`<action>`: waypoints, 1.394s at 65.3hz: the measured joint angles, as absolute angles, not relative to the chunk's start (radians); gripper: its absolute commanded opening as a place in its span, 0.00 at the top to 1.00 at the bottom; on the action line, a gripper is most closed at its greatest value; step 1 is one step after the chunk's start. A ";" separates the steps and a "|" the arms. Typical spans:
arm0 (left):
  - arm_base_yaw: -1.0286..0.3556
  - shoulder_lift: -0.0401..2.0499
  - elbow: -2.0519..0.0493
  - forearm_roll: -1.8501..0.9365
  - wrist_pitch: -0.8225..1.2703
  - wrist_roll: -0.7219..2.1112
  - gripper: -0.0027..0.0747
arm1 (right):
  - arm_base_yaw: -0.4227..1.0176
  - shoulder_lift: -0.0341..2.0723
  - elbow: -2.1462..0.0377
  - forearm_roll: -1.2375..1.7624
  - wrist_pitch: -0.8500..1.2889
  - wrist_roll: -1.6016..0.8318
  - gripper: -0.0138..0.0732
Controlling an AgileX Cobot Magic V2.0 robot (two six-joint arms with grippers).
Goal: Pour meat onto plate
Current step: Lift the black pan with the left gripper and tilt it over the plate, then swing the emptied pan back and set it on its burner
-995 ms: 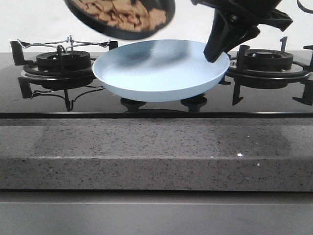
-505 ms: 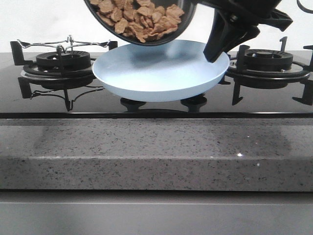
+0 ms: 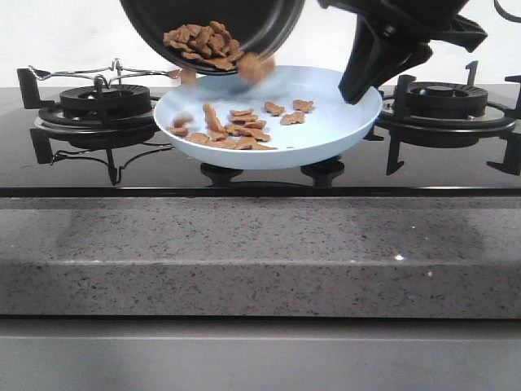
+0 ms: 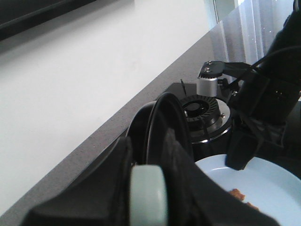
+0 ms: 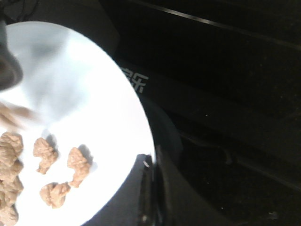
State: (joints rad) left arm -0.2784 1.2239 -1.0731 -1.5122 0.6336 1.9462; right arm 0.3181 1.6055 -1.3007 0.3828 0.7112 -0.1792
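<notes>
A: Grey speckled desk (image 3: 244,252) across the near side, black glass hob (image 3: 163,171) behind it, white wall beyond. From the front: pale-blue plate (image 3: 334,122) between the left burner (image 3: 102,102) and the right burner (image 3: 444,102).

B: And the meat (image 3: 232,134)?

A: Split. Part lying on the plate's left half, part heaped at the lip of the tilted black pan (image 3: 212,20) above, a few blurred pieces dropping between.

B: Advice for the pour?

A: Tip on slowly, with the lip over the plate's middle rather than its left rim. One falling piece close to that edge already; likely to skip onto the glass if rushed.

B: Over to the left wrist camera.

A: Left jaws clenched around the pan's pale-green handle (image 4: 148,197), pan edge-on just beyond. Right arm (image 4: 268,103) crowding the far right of the plate, so little spare room there; better to swing the pan out leftward.

B: Right wrist camera?

A: Right jaws pinching the plate's rim, by the look of the dark finger (image 5: 150,188) lapping over it. Several meat pieces spread near that rim, bare plate around them. Beyond the edge, only black glass: open, but no lip to catch strays.

B: So?

A: Hold the plate level and firm.
</notes>
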 measured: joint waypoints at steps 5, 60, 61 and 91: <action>-0.278 1.224 -1.073 -1.513 0.647 2.014 0.99 | 0.318 1.605 -1.301 0.383 0.711 -0.179 0.97; -0.281 1.224 -1.073 -1.558 0.474 1.852 0.99 | 0.318 1.605 -1.301 0.383 0.711 -0.179 0.97; -0.281 1.224 -1.073 -1.561 0.460 1.840 0.99 | 0.318 1.605 -1.301 0.383 0.711 -0.179 0.97; -0.040 1.354 -1.195 -1.464 0.595 1.341 0.99 | 0.318 1.605 -1.301 0.383 0.711 -0.179 0.97</action>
